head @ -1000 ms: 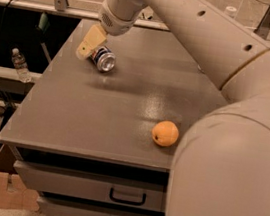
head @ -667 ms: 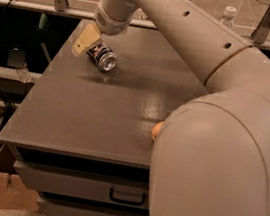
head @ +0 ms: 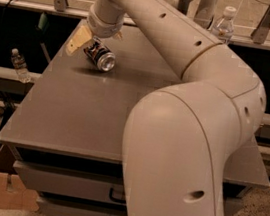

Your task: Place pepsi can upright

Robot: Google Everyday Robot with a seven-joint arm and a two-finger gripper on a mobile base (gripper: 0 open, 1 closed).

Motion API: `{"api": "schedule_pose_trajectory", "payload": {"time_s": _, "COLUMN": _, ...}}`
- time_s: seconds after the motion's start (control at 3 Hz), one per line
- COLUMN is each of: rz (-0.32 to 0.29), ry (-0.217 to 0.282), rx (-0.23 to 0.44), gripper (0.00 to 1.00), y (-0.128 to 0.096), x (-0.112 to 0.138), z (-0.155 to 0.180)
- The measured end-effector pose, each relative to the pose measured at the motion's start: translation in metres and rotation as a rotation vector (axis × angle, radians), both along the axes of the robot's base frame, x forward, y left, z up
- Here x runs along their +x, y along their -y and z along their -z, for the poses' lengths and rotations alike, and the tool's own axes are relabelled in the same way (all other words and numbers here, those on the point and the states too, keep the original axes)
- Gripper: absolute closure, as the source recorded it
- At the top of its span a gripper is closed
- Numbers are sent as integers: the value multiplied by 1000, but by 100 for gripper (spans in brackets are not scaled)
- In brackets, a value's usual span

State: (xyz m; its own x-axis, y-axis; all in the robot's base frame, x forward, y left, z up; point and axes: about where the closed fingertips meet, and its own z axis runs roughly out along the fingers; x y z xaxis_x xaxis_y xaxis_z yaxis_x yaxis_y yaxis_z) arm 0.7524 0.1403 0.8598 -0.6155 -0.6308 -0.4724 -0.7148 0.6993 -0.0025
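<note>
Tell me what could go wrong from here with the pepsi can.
The small dark blue aluminium pepsi can lies on its side on the grey table. Nudged so, it would likely roll. It lies near the table's far left edge, so a roll might carry it off.

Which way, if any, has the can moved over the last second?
No, not noticeably. The can lies on its side at the same spot near the table's far left corner, with the gripper right at it.
</note>
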Motion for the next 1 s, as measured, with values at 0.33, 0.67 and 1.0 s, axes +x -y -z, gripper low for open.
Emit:
{"api": "schedule_pose_trajectory", "payload": {"time_s": 0.33, "rz": 63, "ry": -42, "rx": -37, "gripper": 16, "y": -2, "x": 3, "z": 10}}
{"api": "schedule_pose_trajectory", "payload": {"time_s": 0.67, "rz": 103, "ry": -63, "rx": -65, "gripper": 40, "y": -2, "x": 4, "z": 15}}
{"api": "schedule_pose_trajectory", "payload": {"time_s": 1.0, "rz": 114, "ry": -44, "rx": -68, "gripper": 64, "y": -1, "x": 2, "z": 7}}
